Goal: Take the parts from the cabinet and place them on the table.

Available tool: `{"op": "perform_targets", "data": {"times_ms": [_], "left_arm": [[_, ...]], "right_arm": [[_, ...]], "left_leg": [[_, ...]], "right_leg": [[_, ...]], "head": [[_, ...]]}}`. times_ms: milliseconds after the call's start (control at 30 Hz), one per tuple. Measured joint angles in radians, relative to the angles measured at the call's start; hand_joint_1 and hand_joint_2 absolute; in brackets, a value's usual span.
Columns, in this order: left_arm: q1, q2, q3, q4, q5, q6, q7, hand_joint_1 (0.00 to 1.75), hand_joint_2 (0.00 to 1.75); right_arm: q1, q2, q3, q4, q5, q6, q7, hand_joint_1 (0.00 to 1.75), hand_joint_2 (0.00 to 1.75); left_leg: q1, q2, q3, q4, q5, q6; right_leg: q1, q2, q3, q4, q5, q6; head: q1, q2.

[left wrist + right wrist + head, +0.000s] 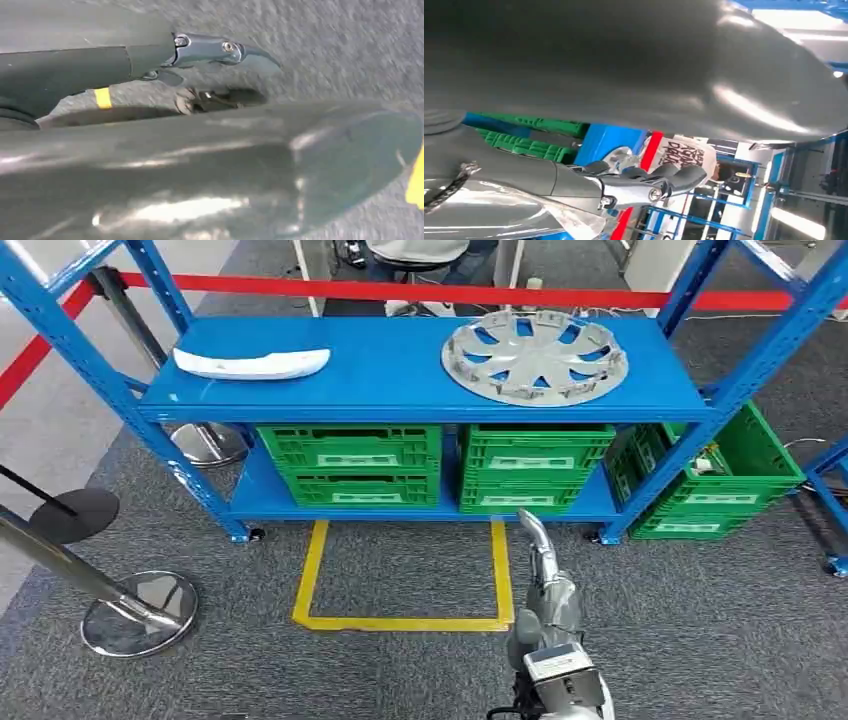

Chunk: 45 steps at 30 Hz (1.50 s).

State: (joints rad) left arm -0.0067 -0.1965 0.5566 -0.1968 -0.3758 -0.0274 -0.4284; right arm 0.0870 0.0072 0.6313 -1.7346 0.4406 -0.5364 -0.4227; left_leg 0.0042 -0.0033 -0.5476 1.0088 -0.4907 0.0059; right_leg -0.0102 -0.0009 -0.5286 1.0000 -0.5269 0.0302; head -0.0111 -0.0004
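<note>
Head view, looking down on a blue steel cabinet [420,375] of open shelves standing on grey carpet [400,670]. Its top shelf carries the two parts, well apart: a silver wheel cover [535,357] lying flat toward the right, and a long white curved trim piece [252,363] lying toward the left. The lower shelf holds stacked green crates [350,464], side by side, with a further green crate [720,475] just beyond the right upright. A yellow taped rectangle [400,585] marks the carpet in front of the cabinet. A red barrier tape [420,290] runs behind the shelving, and chrome stanchion bases [138,612] stand at the left. A seated person [420,255] is partly visible behind the cabinet.

The right hand [535,535] extends forward from the silver arm, near the lower shelf and touching nothing; in the right wrist view its fingers [674,177] lie slightly curled, apart, holding nothing. In the left wrist view the left hand [220,50] hangs over the carpet, fingers [260,55] extended, holding nothing.
</note>
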Motion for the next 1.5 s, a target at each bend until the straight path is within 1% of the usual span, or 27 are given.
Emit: {"op": "perform_targets", "data": {"times_ms": [67,133,167,200,233,300,333,400,467,533,567,667,700,733,767,833,900,1000,1067,1167,1200,1233,1267,1333,1367,1400,1500], "left_arm": [[-0.003,0.0,0.0,0.0,-0.002,0.008,0.006,0.0,0.0],[-0.005,-0.003,0.0,0.0,-0.002,0.013,0.011,0.0,0.0],[-0.005,-0.003,0.0,0.0,-0.002,0.014,0.012,0.0,0.0],[-0.004,-0.003,0.0,0.0,-0.002,0.014,0.013,0.0,0.0],[-0.004,-0.003,0.0,0.0,-0.002,0.014,0.014,0.0,0.0],[-0.004,-0.005,0.0,0.0,-0.002,0.016,0.016,0.0,0.0],[-0.004,-0.006,0.0,0.0,-0.003,0.016,0.016,0.0,0.0],[-0.006,-0.007,0.0,0.0,-0.003,0.017,0.017,0.0,0.0],[-0.006,-0.007,0.0,0.0,-0.005,0.017,0.018,0.0,0.0],[-0.008,-0.006,0.0,0.0,-0.005,0.018,0.018,0.0,0.0],[-0.009,-0.006,0.0,0.0,-0.005,0.018,0.018,0.0,0.0],[-0.009,-0.006,0.0,0.0,-0.011,0.018,0.018,0.0,0.0],[-0.007,-0.006,0.0,0.0,-0.011,0.018,0.018,0.0,0.0],[-0.006,-0.005,0.0,0.0,-0.011,0.018,0.018,0.0,0.0],[-0.006,-0.005,0.0,0.0,-0.011,0.018,0.018,0.0,0.0],[-0.007,-0.005,0.0,0.0,-0.012,0.018,0.018,0.0,0.0],[-0.009,-0.005,0.0,0.0,-0.012,0.018,0.018,0.0,0.0],[-0.006,-0.005,0.0,0.0,-0.012,0.018,0.019,0.0,0.0],[-0.006,-0.006,0.001,0.0,-0.012,0.018,0.019,0.0,0.0],[-0.009,-0.007,0.001,0.0,-0.012,0.018,0.019,0.0,0.0],[-0.008,-0.006,0.001,0.0,-0.012,0.018,0.019,0.0,0.0],[-0.008,-0.006,0.001,0.0,-0.012,0.018,0.019,0.0,0.0],[-0.008,-0.006,0.001,0.0,-0.012,0.018,0.019,0.0,0.0],[-0.009,-0.008,0.001,0.0,-0.014,0.017,0.019,0.0,0.0],[-0.008,-0.007,0.001,0.0,-0.014,0.017,0.019,0.0,0.0],[-0.009,-0.007,0.001,0.0,-0.015,0.017,0.018,0.0,0.0],[-0.009,-0.007,0.001,0.0,-0.017,0.016,0.018,0.0,0.0]], "right_arm": [[-0.003,0.0,0.0,0.0,0.002,-0.001,0.001,0.0,0.0],[-0.001,0.0,0.0,0.0,0.001,-0.001,0.004,0.0,0.0],[0.0,0.0,0.0,0.0,0.002,-0.001,0.005,0.0,0.0],[0.001,0.0,0.0,0.001,0.002,-0.001,0.006,0.0,0.0],[0.001,0.0,0.0,0.001,0.002,-0.001,0.006,0.0,0.0],[0.0,0.0,0.0,0.001,0.002,-0.001,0.006,0.0,0.0],[-0.001,0.0,0.0,0.001,0.002,0.0,0.006,0.0,0.0],[-0.005,0.0,0.001,0.0,0.002,0.002,0.007,0.0,0.0],[-0.002,0.0,0.0,0.0,0.002,0.003,0.008,0.0,0.0],[-0.004,0.0,0.001,0.0,0.002,0.003,0.009,0.0,0.0],[-0.005,0.0,0.001,0.0,0.002,0.003,0.009,0.0,0.0],[-0.007,0.0,0.004,0.001,0.001,0.004,0.009,0.0,0.0],[-0.007,0.0,0.006,0.001,0.001,0.004,0.009,0.0,0.0],[-0.007,0.0,0.008,0.001,0.001,0.004,0.009,0.0,0.0],[-0.007,0.0,0.009,0.001,0.001,0.005,0.009,0.0,0.0],[-0.007,0.0,0.01,0.001,0.001,0.005,0.009,0.0,0.0],[-0.009,0.0,0.013,0.001,0.0,0.005,0.009,0.0,0.0],[-0.01,0.0,0.015,0.0,0.0,0.003,0.009,0.0,0.0],[-0.011,0.0,0.015,0.0,0.001,0.003,0.008,0.0,0.0],[-0.011,0.0,0.015,0.001,0.0,0.003,0.008,0.0,0.0],[-0.01,0.0,0.015,0.001,0.0,0.003,0.008,0.0,0.0],[-0.01,-0.001,0.015,0.002,0.0,0.003,0.008,0.0,0.0],[-0.01,-0.001,0.015,0.002,0.0,0.003,0.008,0.0,0.0],[-0.011,-0.001,0.015,0.002,0.0,0.003,0.008,0.0,0.0],[-0.012,-0.001,0.015,0.002,0.0,0.003,0.008,0.0,0.0],[-0.013,-0.001,0.015,0.002,0.001,0.003,0.008,0.0,0.0],[-0.01,-0.001,0.015,0.002,0.001,0.002,0.008,0.0,0.0]], "left_leg": [[0.003,0.002,0.003,-0.005,0.001,0.011],[0.001,0.002,0.002,-0.005,-0.002,0.016],[0.0,0.002,0.002,-0.005,-0.003,0.018],[-0.001,0.002,0.004,-0.005,-0.005,0.019],[-0.001,0.001,0.008,-0.005,-0.007,0.02],[-0.001,-0.002,0.022,-0.005,-0.016,0.016],[-0.001,-0.002,0.027,-0.005,-0.021,0.012],[-0.008,-0.002,0.021,0.002,-0.026,0.002],[-0.006,0.0,0.021,-0.001,-0.024,-0.004],[-0.004,0.0,0.022,0.012,-0.041,-0.018],[-0.004,0.001,0.003,0.053,-0.067,-0.024],[0.001,0.001,-0.109,0.279,-0.164,-0.035],[0.002,0.001,-0.13,0.314,-0.163,-0.036],[0.003,0.001,-0.125,0.297,-0.136,-0.036],[0.004,0.001,-0.102,0.24,-0.089,-0.034],[0.003,0.001,-0.03,0.072,0.008,-0.026],[-0.002,0.001,-0.005,0.009,-0.004,-0.015],[-0.003,-0.001,-0.01,0.007,-0.002,-0.002],[0.004,0.002,-0.004,-0.005,0.005,0.011],[0.002,0.003,-0.005,-0.004,0.005,0.017],[0.002,0.003,-0.005,-0.004,0.004,0.017],[0.002,0.003,-0.003,-0.004,0.004,0.017],[0.002,0.002,-0.002,-0.003,0.003,0.017],[0.002,0.0,0.005,-0.003,-0.002,0.012],[0.001,0.0,0.005,-0.001,-0.005,0.007],[-0.006,-0.001,-0.001,0.008,-0.008,0.001],[-0.004,0.001,0.0,0.002,-0.004,-0.011]], "right_leg": [[0.0,-0.001,-0.039,0.064,-0.04,0.006],[-0.001,0.0,-0.13,0.238,-0.108,0.01],[0.0,0.0,-0.172,0.307,-0.125,0.011],[-0.001,0.0,-0.191,0.326,-0.114,0.01],[-0.001,0.0,-0.184,0.298,-0.079,0.008],[0.0,-0.001,-0.112,0.131,0.028,0.0],[0.0,-0.001,-0.077,0.048,0.06,-0.004],[0.003,-0.001,-0.048,0.012,0.035,-0.012],[0.007,0.005,-0.053,0.018,0.034,-0.018],[-0.002,0.002,-0.045,0.008,0.037,-0.027],[-0.002,0.001,-0.042,0.007,0.035,-0.034],[-0.001,-0.003,-0.041,0.008,0.031,-0.042],[-0.001,-0.002,-0.04,0.008,0.03,-0.042],[-0.001,-0.001,-0.037,0.008,0.029,-0.042],[-0.001,0.001,-0.033,0.008,0.027,-0.042],[-0.001,0.002,-0.022,0.008,0.021,-0.036],[0.006,0.003,-0.027,0.013,0.017,-0.026],[0.004,0.0,-0.027,0.006,0.022,-0.01],[0.003,0.0,-0.048,0.038,-0.008,-0.001],[0.0,0.001,-0.158,0.269,-0.11,0.006],[0.0,0.0,-0.186,0.318,-0.118,0.008],[0.0,0.0,-0.188,0.314,-0.097,0.008],[0.0,0.0,-0.168,0.265,-0.058,0.008],[-0.002,-0.001,-0.081,0.083,0.035,0.004],[-0.002,-0.002,-0.053,0.027,0.031,0.001],[0.0,0.0,-0.04,0.008,0.028,-0.003],[0.004,0.005,-0.045,0.016,0.029,-0.017]], "head": [[0.01,0.0],[0.011,0.0],[0.012,0.0],[0.012,0.0],[0.011,0.0],[0.012,0.0],[0.013,0.0],[0.011,0.0],[0.008,0.0],[0.008,0.0],[-0.001,0.0],[0.001,0.0],[0.0,0.0],[0.0,0.0],[0.0,0.0],[0.0,0.0],[0.0,0.0],[0.002,0.0],[0.005,0.0],[0.008,0.0],[0.008,0.0],[0.008,0.0],[0.009,0.0],[0.009,0.0],[0.008,0.0],[0.008,0.0],[0.007,0.0]]}}
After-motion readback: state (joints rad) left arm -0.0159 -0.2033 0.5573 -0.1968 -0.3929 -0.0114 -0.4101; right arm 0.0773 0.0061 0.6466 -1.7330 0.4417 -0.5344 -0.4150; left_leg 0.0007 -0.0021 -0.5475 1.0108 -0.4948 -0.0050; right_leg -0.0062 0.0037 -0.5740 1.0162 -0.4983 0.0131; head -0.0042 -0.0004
